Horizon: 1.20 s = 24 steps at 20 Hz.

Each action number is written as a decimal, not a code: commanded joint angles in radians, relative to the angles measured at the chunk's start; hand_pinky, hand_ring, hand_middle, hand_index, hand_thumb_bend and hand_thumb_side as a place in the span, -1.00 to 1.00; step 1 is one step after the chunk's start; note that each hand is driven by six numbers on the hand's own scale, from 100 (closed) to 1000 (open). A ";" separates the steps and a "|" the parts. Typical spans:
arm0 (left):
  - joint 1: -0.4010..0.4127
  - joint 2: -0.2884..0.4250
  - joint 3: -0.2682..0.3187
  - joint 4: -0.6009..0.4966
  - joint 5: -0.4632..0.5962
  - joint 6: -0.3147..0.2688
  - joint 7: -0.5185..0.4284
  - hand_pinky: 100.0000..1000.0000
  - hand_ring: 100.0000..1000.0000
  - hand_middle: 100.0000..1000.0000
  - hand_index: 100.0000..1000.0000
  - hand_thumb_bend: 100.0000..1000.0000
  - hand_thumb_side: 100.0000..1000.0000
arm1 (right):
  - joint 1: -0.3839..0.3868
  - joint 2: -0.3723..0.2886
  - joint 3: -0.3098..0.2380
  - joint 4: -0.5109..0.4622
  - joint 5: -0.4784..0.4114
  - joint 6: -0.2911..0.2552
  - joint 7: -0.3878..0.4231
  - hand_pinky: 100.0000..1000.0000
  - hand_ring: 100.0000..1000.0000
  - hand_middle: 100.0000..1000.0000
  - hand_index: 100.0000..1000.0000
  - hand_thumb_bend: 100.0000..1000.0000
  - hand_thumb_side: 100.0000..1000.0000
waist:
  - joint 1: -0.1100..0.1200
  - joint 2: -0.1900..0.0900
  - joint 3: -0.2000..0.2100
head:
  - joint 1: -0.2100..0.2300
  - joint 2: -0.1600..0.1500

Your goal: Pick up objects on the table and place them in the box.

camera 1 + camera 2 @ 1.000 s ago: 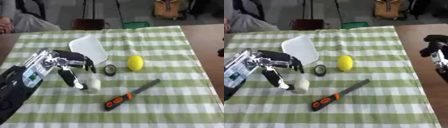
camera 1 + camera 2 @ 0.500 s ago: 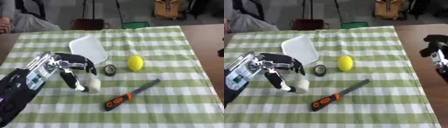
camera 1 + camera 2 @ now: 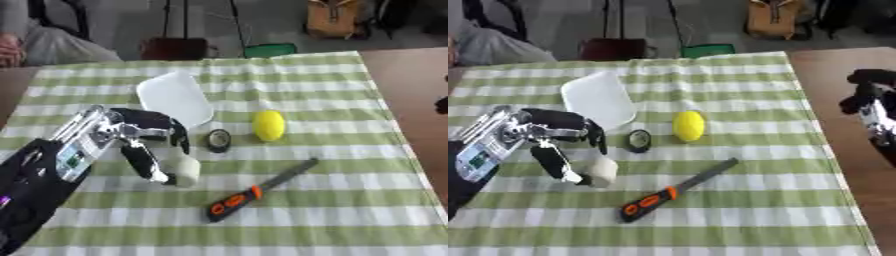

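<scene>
Left hand at white cylinder, apparently not yet gripping; right hand open, idle.

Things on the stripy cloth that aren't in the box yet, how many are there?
4. A white object at the left hand's fingertips; a small dark round object beside it; a yellow ball mid-cloth; an orange-handled tool nearest. The white box looks empty.

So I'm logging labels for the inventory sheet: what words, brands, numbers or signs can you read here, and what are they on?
None can be read.
White box: plain, no print visible.
Ball, file with orange and black handle: no marks visible.
Small black round thing: any marking is too blurred to read.
Pale object by the left hand: blank.
</scene>
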<state>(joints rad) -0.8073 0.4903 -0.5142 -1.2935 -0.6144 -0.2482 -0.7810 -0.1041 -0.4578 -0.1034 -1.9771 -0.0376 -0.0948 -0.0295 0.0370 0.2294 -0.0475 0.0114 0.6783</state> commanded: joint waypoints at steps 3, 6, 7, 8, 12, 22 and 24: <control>-0.012 0.007 0.005 -0.005 -0.010 -0.011 -0.001 0.45 0.44 0.42 0.36 -0.31 -0.47 | -0.005 -0.022 -0.001 -0.023 -0.004 -0.002 0.000 0.07 0.06 0.35 0.49 -0.76 0.14 | -0.003 -0.016 0.000 | -0.001 0.000; -0.011 0.006 0.005 -0.004 -0.012 -0.012 0.002 0.43 0.41 0.39 0.24 -0.45 -0.54 | -0.005 -0.022 -0.002 -0.023 -0.005 -0.002 0.000 0.07 0.06 0.35 0.49 -0.77 0.14 | -0.003 -0.016 0.001 | -0.002 0.000; -0.011 0.005 0.005 -0.003 -0.012 -0.011 0.005 0.42 0.40 0.38 0.21 -0.49 -0.56 | -0.005 -0.022 -0.001 -0.023 -0.005 -0.002 0.000 0.07 0.06 0.35 0.49 -0.77 0.14 | -0.003 -0.016 0.001 | -0.002 0.000; -0.011 0.004 0.005 -0.002 -0.013 -0.010 0.008 0.42 0.39 0.36 0.19 -0.50 -0.57 | -0.005 -0.022 -0.001 -0.023 -0.005 -0.002 0.000 0.07 0.06 0.35 0.49 -0.77 0.14 | -0.003 -0.016 0.001 | -0.002 0.000; -0.010 -0.001 0.003 -0.002 -0.017 -0.008 0.029 0.39 0.36 0.32 0.09 -0.64 -0.63 | -0.006 -0.021 -0.001 -0.023 -0.005 -0.002 0.000 0.07 0.06 0.35 0.49 -0.77 0.14 | -0.003 -0.016 0.000 | -0.002 -0.001; -0.022 0.047 0.040 -0.052 0.020 0.021 0.053 0.37 0.30 0.26 -0.01 -0.78 -0.67 | -0.003 -0.023 -0.004 -0.023 -0.005 -0.003 -0.003 0.07 0.06 0.35 0.49 -0.77 0.14 | -0.005 -0.018 0.003 | -0.005 -0.001; -0.033 0.067 0.056 -0.073 0.024 0.035 0.057 0.38 0.31 0.26 -0.01 -0.77 -0.68 | -0.003 -0.023 -0.004 -0.023 -0.005 -0.003 -0.003 0.07 0.06 0.35 0.49 -0.77 0.14 | -0.004 -0.018 0.004 | -0.006 -0.001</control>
<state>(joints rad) -0.8176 0.5195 -0.4819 -1.3392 -0.5996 -0.2230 -0.7276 -0.1042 -0.4578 -0.1032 -1.9771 -0.0378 -0.0956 -0.0306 0.0351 0.2294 -0.0432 0.0074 0.6780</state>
